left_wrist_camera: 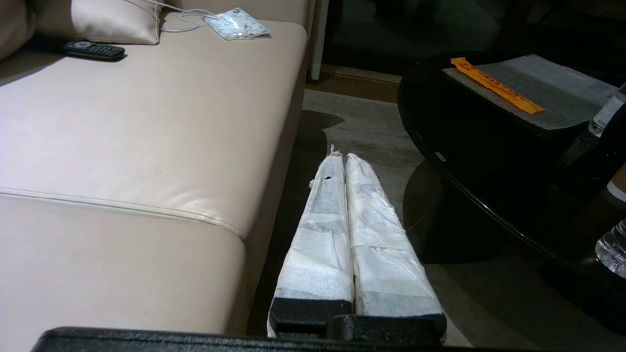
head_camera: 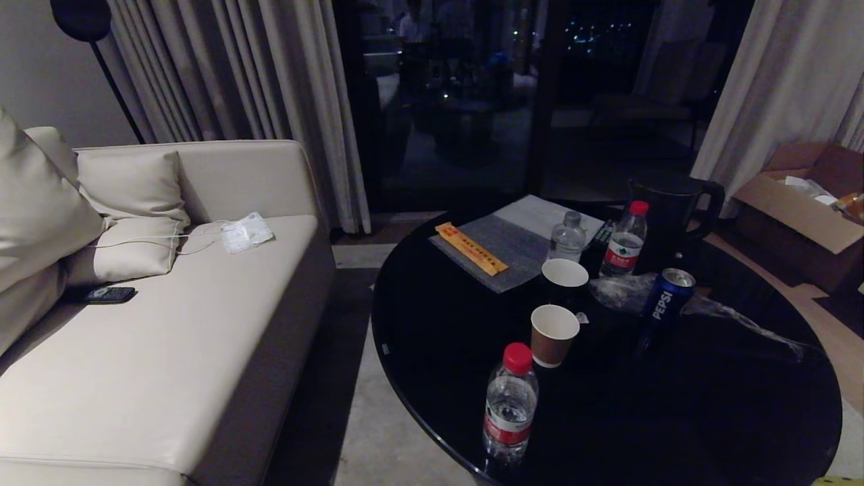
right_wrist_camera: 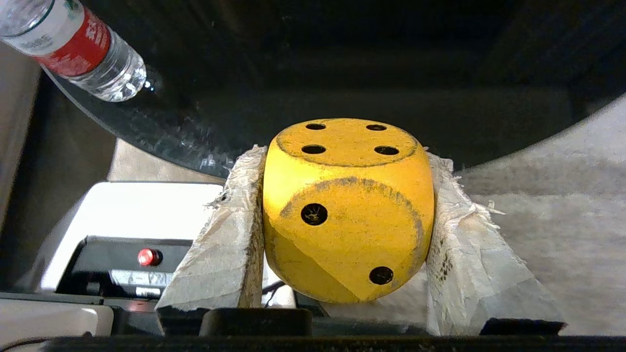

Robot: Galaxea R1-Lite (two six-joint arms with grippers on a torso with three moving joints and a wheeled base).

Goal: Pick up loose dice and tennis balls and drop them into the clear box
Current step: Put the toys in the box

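A yellow die (right_wrist_camera: 347,210) with black dots sits between the white padded fingers (right_wrist_camera: 230,244) of my right gripper (right_wrist_camera: 345,156), which is shut on its two sides. It hangs beside the rim of the black round table (right_wrist_camera: 205,142), over the floor and my own base. My left gripper (left_wrist_camera: 341,156) is shut and empty, parked low between the sofa (left_wrist_camera: 146,122) and the table, pointing down and forward. Neither gripper shows in the head view. The tennis balls and the clear box are out of view.
The black table (head_camera: 439,337) carries a water bottle (head_camera: 510,405) near its front edge, two paper cups (head_camera: 554,334), a Pepsi can (head_camera: 665,297), more bottles and a dark kettle (head_camera: 668,209). The beige sofa (head_camera: 169,351) stands left; a cardboard box (head_camera: 803,209) sits far right.
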